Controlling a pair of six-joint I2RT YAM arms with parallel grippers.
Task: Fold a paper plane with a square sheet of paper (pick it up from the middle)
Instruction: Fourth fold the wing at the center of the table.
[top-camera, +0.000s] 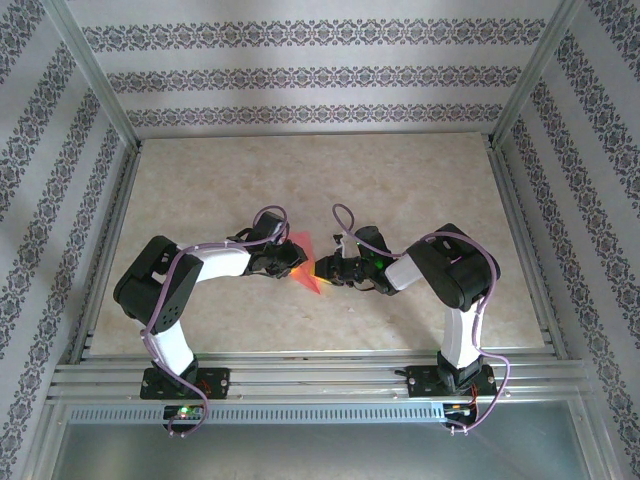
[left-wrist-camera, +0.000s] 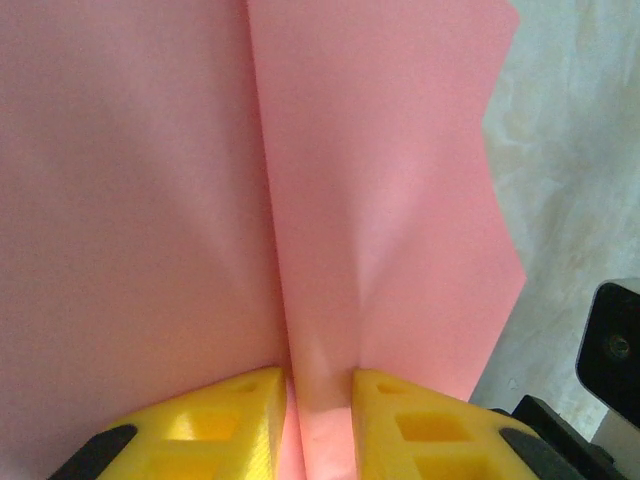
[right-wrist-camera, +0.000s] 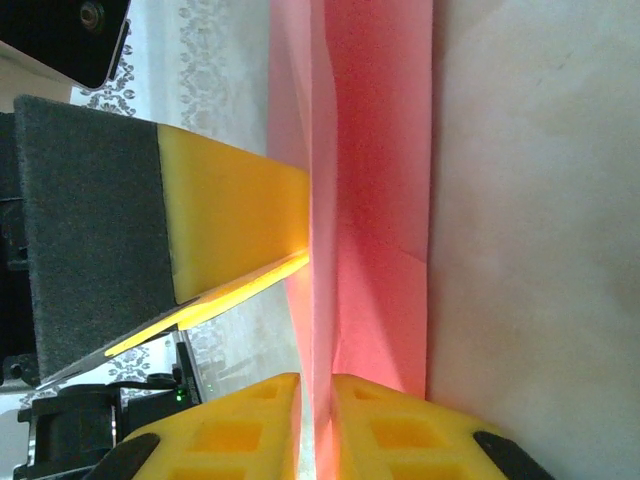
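The square sheet of paper (top-camera: 308, 277) is folded pink paper with a centre crease, resting between both arms on the middle of the table. My left gripper (top-camera: 291, 262) meets it from the left. In the left wrist view its yellow fingers (left-wrist-camera: 318, 385) stand apart on either side of a folded strip of the paper (left-wrist-camera: 390, 200). My right gripper (top-camera: 326, 271) meets it from the right. In the right wrist view its fingers (right-wrist-camera: 315, 392) stand close on either side of a thin edge of the folded paper (right-wrist-camera: 380, 200). One left fingertip (right-wrist-camera: 240, 215) touches that edge further along.
The beige marbled table (top-camera: 320, 180) lies under the arms. Aluminium frame rails (top-camera: 300, 368) run along the near edge and up the sides. Patterned walls close in the back and both sides. A black part of the right arm (left-wrist-camera: 610, 350) shows past the paper.
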